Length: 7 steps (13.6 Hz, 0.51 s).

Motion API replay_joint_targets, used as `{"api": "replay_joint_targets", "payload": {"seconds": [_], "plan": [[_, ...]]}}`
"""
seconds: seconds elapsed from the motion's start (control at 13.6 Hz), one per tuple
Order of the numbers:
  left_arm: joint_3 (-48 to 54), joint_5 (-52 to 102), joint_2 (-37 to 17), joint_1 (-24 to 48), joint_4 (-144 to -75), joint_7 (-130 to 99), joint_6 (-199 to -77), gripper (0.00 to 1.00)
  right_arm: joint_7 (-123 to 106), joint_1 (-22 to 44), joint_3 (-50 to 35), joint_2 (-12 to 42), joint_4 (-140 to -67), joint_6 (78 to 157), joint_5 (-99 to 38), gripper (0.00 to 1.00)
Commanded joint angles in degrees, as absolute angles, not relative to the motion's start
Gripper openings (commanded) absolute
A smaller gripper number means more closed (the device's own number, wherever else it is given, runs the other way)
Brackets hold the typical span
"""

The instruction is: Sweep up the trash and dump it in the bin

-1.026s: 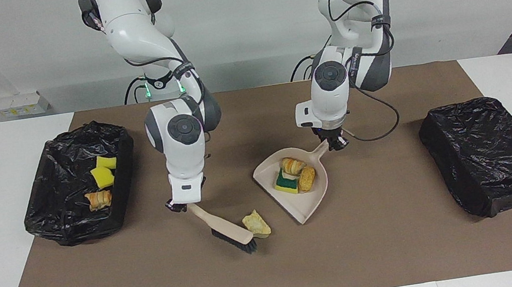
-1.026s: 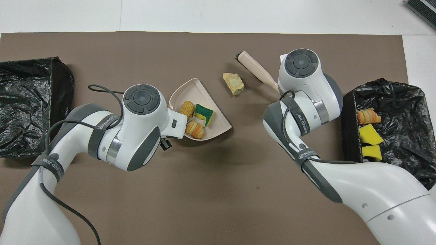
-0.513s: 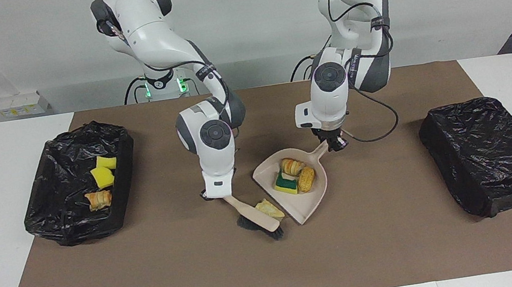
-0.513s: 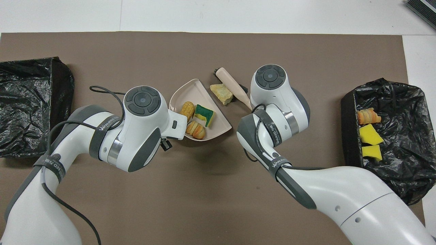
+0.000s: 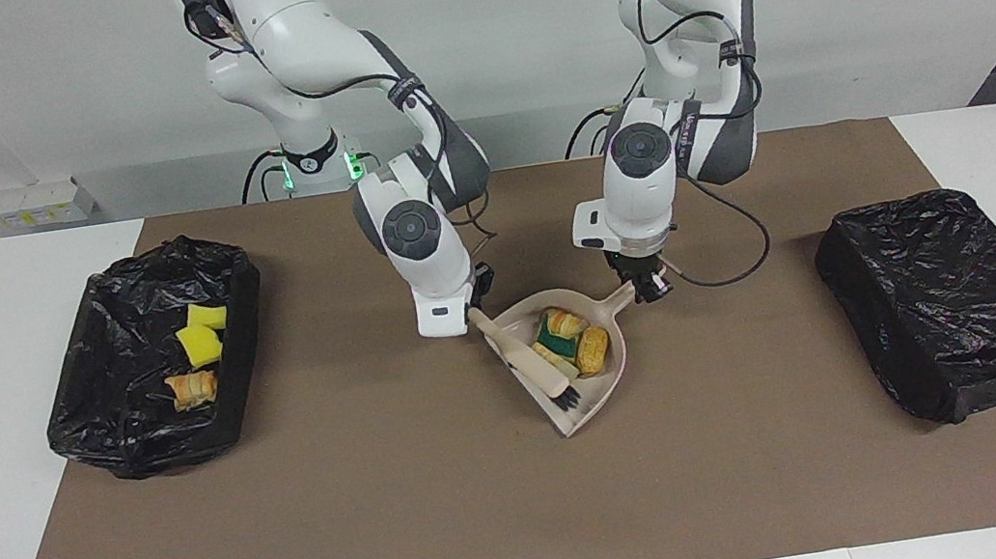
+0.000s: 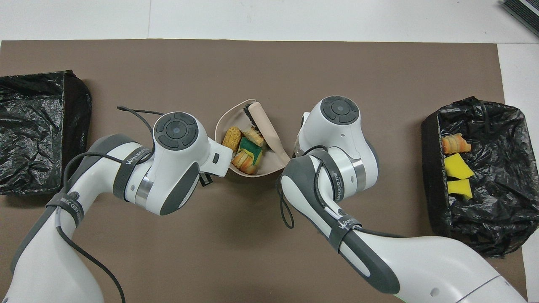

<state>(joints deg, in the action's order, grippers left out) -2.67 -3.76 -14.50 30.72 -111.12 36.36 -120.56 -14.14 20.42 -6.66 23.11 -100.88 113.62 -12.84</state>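
A beige dustpan (image 5: 608, 383) (image 6: 276, 167) lies mid-mat, and my left gripper (image 5: 650, 285) is shut on its handle. It carries trash: a pastry (image 5: 568, 319) (image 6: 243, 160), a green-and-yellow sponge (image 5: 553, 338) (image 6: 250, 147), a bread chunk (image 5: 595, 350) (image 6: 232, 137) and a pale chunk (image 6: 254, 134) against the brush. My right gripper (image 5: 475, 312) is shut on the beige brush (image 5: 529, 363) (image 6: 262, 125), whose bristles rest inside the pan. The open black-lined bin (image 5: 97, 306) (image 6: 484, 122) at the right arm's end holds two yellow sponge pieces (image 5: 201, 333) (image 6: 458, 176) and a pastry (image 5: 192, 389) (image 6: 454, 144).
A second black-bagged bin (image 5: 948, 294) (image 6: 33, 126) sits at the left arm's end of the brown mat (image 5: 396, 528). In the overhead view both wrists cover their own grippers, close on either side of the dustpan.
My right arm swept the brush toward the left arm's end, pushing the pale chunk off the mat into the dustpan. The brush head now lies in the pan. The left gripper stayed put.
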Motion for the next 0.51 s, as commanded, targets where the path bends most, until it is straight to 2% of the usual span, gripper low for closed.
{"api": "replay_joint_targets", "payload": {"seconds": [0.0, 0.44], "plan": [[-2.5, -4.4, -14.4, 30.8, -112.1, 40.7, -122.6, 0.00, -12.9, 19.4, -6.9, 17.1, -103.4, 110.8, -14.9, 0.00], [-2.5, -1.5, -13.4, 30.5, -111.9, 46.4, -121.6, 0.00, -8.0, 11.8, -6.0, 7.3, -102.0, 96.9, -7.0, 0.00]]}}
